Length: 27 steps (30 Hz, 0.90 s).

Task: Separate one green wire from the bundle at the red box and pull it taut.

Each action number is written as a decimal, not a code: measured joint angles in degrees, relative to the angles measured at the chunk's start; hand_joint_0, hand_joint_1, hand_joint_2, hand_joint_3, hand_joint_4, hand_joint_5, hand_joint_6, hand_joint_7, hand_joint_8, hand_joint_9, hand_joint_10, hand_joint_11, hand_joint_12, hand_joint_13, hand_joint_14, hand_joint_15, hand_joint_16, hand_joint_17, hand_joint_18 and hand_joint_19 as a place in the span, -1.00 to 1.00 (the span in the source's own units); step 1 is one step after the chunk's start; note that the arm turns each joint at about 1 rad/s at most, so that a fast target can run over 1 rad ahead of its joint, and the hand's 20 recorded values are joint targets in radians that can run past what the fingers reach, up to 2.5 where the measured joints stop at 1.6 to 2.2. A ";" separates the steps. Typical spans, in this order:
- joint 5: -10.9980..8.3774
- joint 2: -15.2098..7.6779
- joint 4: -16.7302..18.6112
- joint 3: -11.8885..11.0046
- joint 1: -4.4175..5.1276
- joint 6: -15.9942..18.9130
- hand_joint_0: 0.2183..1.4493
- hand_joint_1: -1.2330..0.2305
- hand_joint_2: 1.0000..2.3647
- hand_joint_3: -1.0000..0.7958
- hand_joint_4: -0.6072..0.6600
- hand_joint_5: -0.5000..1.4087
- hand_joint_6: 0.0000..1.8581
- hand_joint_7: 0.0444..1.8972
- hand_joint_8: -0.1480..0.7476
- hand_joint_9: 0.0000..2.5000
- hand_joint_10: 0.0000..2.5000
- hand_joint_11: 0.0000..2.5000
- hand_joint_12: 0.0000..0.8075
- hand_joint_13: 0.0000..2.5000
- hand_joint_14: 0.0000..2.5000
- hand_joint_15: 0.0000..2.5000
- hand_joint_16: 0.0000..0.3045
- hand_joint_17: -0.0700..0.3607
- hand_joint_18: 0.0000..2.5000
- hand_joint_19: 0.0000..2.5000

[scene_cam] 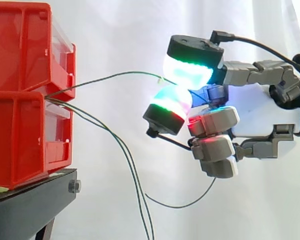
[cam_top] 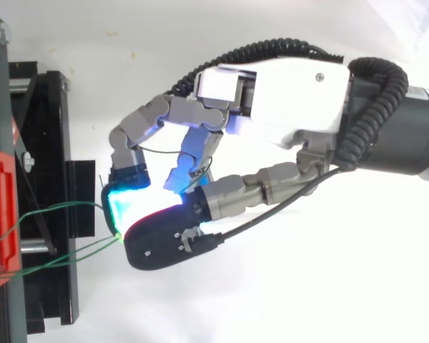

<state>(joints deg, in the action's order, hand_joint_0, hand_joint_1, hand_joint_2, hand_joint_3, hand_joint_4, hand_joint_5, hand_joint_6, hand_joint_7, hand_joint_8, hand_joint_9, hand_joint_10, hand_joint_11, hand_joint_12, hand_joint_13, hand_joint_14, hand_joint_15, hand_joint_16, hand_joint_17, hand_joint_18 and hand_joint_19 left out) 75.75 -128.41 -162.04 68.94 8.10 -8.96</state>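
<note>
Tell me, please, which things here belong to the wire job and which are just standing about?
Job: hand, pinching one green wire between two pads; other green wires, hanging loose; red boxes they come from.
Standing about: black stand under the boxes; white curtain behind.

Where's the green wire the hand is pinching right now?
In the side view the green wire arcs from the gap between the red bins at left to the glowing pads of the hand, above the other green wires hanging down.
</note>
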 measured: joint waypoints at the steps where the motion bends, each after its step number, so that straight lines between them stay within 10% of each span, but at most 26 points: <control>1: 0.01 0.00 0.29 0.16 0.02 0.00 -0.38 -0.29 -0.95 0.10 -0.16 -0.65 -0.04 0.39 -0.03 -0.03 -0.98 0.14 -0.04 -0.09 -0.98 -0.20 -0.66 -0.13 -0.17 -0.25; 27: 0.20 0.00 -2.40 0.57 0.34 -3.31 -0.38 -0.29 -0.95 0.11 -0.15 -0.65 -0.04 0.39 -0.04 -0.04 -0.98 0.13 -0.03 -0.11 -0.98 -0.22 -0.65 -0.12 -0.21 -0.27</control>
<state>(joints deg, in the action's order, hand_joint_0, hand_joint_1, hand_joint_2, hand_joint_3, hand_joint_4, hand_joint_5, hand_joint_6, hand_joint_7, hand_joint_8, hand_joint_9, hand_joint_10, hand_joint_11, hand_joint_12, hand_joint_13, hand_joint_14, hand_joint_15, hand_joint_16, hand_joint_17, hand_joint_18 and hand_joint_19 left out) 75.95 -128.41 -164.45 69.51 8.44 -12.27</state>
